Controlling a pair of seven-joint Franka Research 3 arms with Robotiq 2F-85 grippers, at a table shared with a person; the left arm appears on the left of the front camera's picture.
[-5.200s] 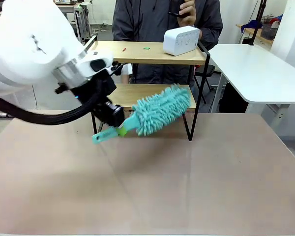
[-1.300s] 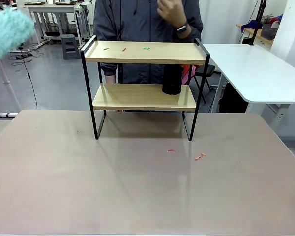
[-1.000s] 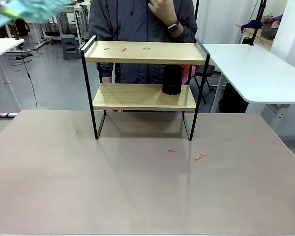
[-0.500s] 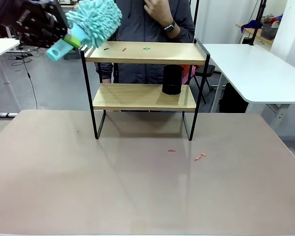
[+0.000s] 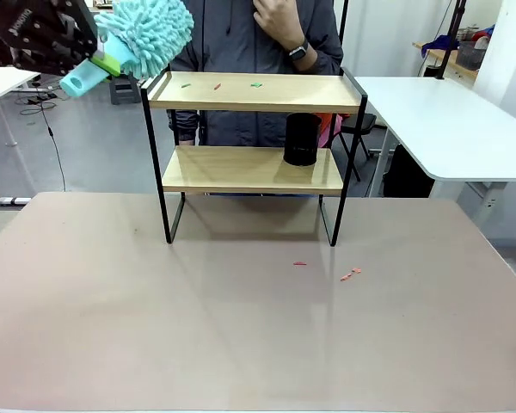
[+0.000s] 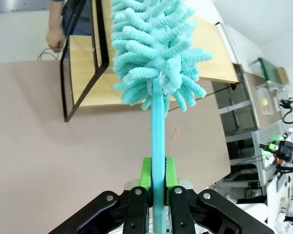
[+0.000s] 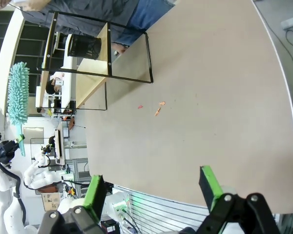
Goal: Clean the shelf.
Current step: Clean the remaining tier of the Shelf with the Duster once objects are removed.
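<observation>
– Beige table (image 5: 241, 344) up front, white tables behind; where does the shelf (image 5: 284, 95) stand?
– At the table's far side, with a person (image 5: 258, 34) right behind it. Small scraps (image 5: 256, 84) lie on the shelf's top board, and a black cylinder (image 5: 301, 139) sits on the lower board, toward the shelf's right end.
– And your hands?
– My left hand (image 6: 158, 171) is clamped on the flat turquoise handle of a fluffy duster (image 5: 146, 34). I hold it up above the shelf's left end, clear of the board as far as I can tell. My right hand (image 7: 152, 187) is spread wide and holds nothing, well apart from the shelf.
– How will the shelf handle?
– Light, I judge: thin black frame, thin wooden boards. A hard push could slide or tip it, so I would sweep softly. If it needs steadying, a frame upright is the place to take hold. The duster head is soft and will give. Its handle is stiff but slim and might twist in my grip.
– What stands in the way?
– The raised black rails at the top board's ends. The head must clear the left rail, and scraps may catch against the right one. The cylinder blocks part of the lower board. Some red bits (image 5: 351, 274) lie on the table in front of the shelf's right leg.
</observation>
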